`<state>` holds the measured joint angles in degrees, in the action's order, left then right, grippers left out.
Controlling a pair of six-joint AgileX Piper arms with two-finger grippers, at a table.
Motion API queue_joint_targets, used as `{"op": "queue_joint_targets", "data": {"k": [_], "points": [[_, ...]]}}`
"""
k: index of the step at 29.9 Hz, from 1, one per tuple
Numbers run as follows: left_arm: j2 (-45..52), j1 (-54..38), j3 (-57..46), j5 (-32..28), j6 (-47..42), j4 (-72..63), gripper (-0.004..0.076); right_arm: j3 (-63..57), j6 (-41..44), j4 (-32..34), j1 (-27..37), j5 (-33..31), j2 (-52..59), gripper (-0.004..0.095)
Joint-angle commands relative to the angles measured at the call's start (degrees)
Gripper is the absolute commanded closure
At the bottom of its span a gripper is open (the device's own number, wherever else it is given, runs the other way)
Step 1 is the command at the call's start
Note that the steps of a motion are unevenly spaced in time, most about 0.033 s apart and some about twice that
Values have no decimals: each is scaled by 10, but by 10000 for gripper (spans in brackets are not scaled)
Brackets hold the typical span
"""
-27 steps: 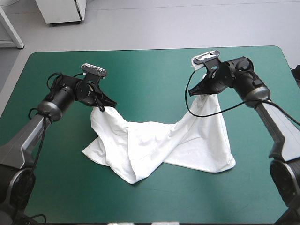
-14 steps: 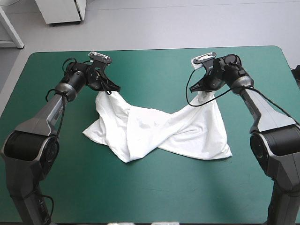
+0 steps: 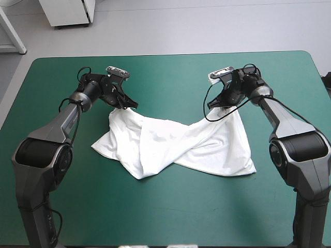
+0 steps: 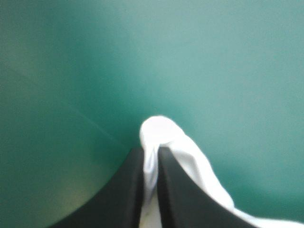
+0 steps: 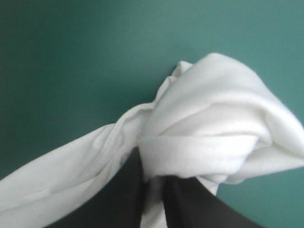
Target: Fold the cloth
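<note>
1. High view: the T-shirt [image 3: 176, 144] sags crumpled across the teal-green cover [image 3: 155, 206], with two corners raised.
2. The left gripper [image 3: 130, 106] pinches one corner, its jaws nearly closed (cloth bulges past the tips).
3. The right gripper [image 3: 214, 103] clamps the other corner the same way.

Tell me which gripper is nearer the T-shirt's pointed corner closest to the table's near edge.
Left. The left gripper holds the T-shirt almost straight beyond that corner; the right gripper holds the other end, farther off to the side.
</note>
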<state>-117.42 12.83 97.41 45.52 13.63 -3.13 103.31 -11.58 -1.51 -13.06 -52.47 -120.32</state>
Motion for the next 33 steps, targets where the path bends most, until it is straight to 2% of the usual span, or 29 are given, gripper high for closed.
{"op": "queue_joint_targets", "data": {"k": [1,4,6,12,15,20,26,30,33], "points": [[46,0,21,2,13,-13,452,21,-16,-16,8,6,39,587],[65,0,27,20,13,-5,283,25,-20,-25,22,2,52,370],[78,0,37,40,12,16,255,26,-20,-25,31,0,68,292],[150,0,35,159,-9,79,265,21,-19,-29,59,-36,147,289],[191,0,-1,183,-11,116,265,-4,-17,-28,60,-45,197,290],[257,-15,-109,172,-10,116,265,-97,-18,-27,60,-43,294,291],[332,-35,-268,90,-5,108,265,-246,-16,-25,58,-22,413,290],[327,-35,-303,46,-2,73,265,-327,-16,-25,58,-23,472,293],[307,-35,-303,41,9,59,265,-358,-5,-25,58,-25,499,295]]}}
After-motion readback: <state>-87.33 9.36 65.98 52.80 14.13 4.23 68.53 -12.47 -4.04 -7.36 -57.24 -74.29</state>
